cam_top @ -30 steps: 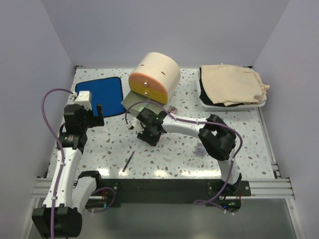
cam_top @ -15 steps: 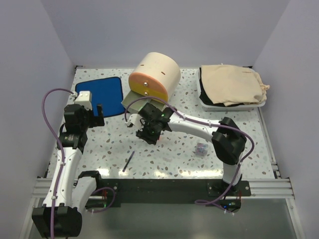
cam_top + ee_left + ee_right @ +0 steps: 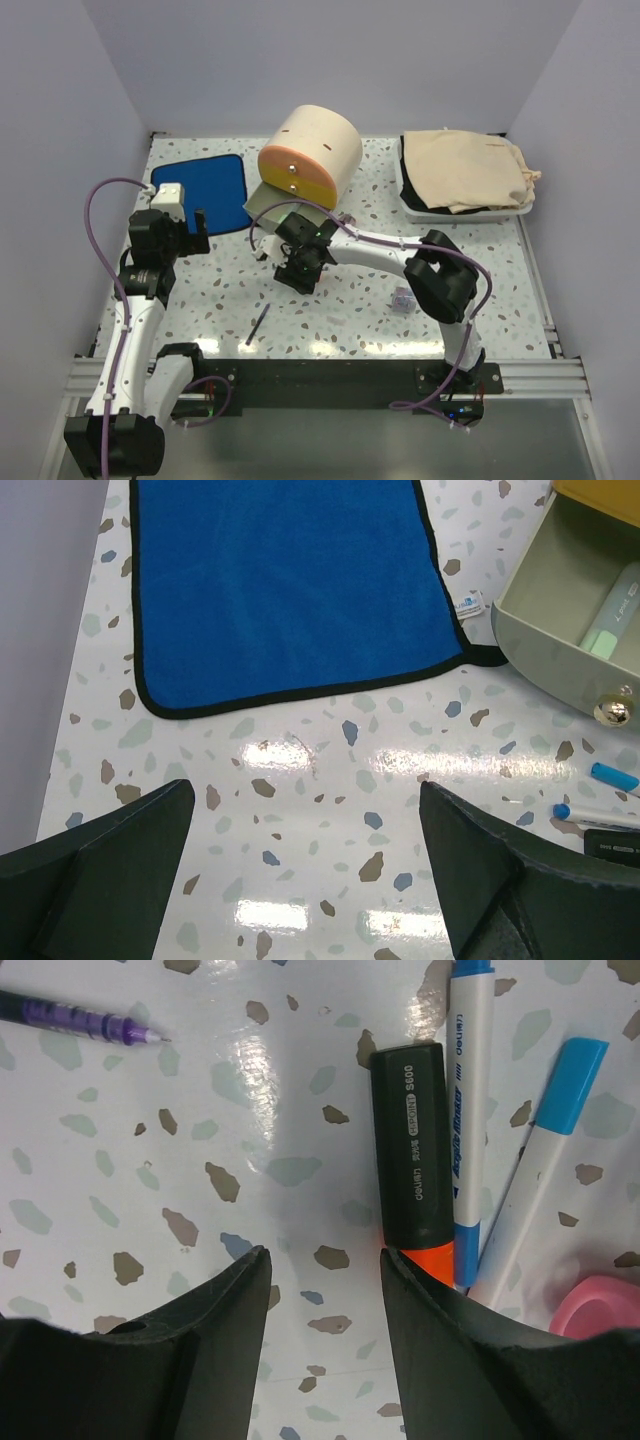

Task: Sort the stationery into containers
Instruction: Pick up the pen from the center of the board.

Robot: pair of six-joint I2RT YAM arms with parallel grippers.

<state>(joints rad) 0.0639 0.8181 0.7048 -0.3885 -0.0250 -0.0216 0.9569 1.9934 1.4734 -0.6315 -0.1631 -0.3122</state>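
Observation:
The beige cabinet stands upright, and its grey drawer is pulled out with a green highlighter inside. My right gripper hovers open just in front of the drawer, low over the table. A black-capped orange highlighter lies against its right finger, not between the jaws. Two blue-tipped pens and a pink tube lie beside it, and a thin purple-barrelled pen lies further off. A thin black pen and a tiny box lie nearer the front. My left gripper is open and empty.
A blue cloth lies flat at the back left, just ahead of the left gripper. A white tray with a beige bag sits at the back right. The right gripper reaches across the table's middle.
The right gripper's jaws have spread wider while staying over the same spot; its elbow swung right and back. The left arm has not moved.

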